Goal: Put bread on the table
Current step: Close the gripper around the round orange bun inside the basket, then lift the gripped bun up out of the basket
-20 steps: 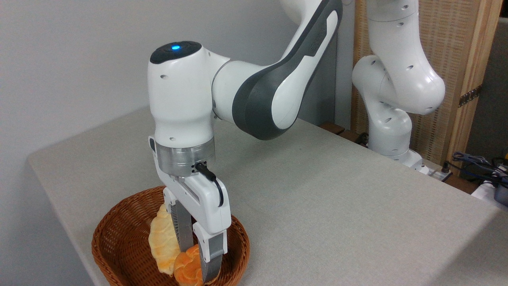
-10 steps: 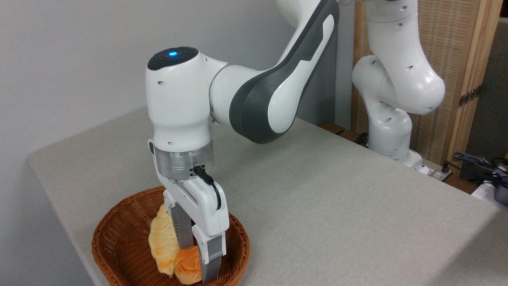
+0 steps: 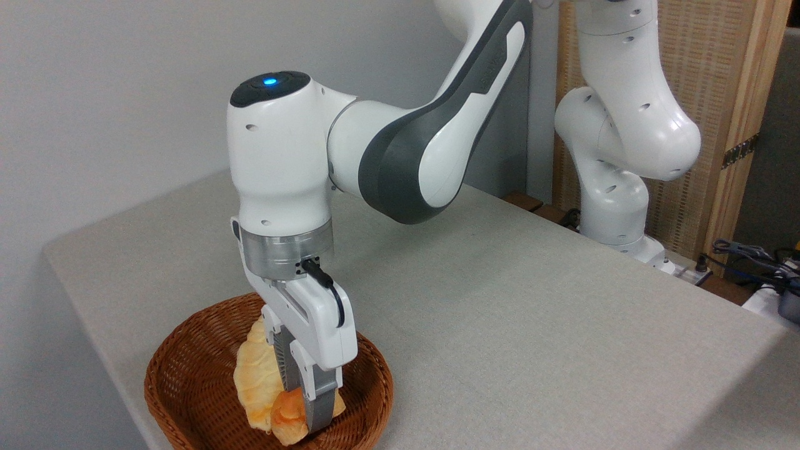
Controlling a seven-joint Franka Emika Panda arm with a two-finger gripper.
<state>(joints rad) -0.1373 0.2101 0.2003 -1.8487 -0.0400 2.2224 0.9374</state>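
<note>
The bread (image 3: 284,422), a small orange-brown bun, lies low in the brown wicker basket (image 3: 164,367) at the picture's bottom left. My gripper (image 3: 302,420) points straight down into the basket and is shut on the bun, whose sides bulge out past both fingers. Much of the bun is hidden behind the nearer grey finger (image 3: 319,405). The table (image 3: 531,325), covered in grey-beige cloth, spreads out to the right of the basket.
A longer pale yellow loaf (image 3: 253,375) leans in the basket just left of the bun, touching it. The arm's white base (image 3: 615,206) stands at the table's far right edge, with cables (image 3: 750,253) beyond it. The basket sits near the table's front-left edge.
The fingers have closed in on the bun, squeezing it narrower. The wrist has shifted slightly left, and the bun's visible face has changed.
</note>
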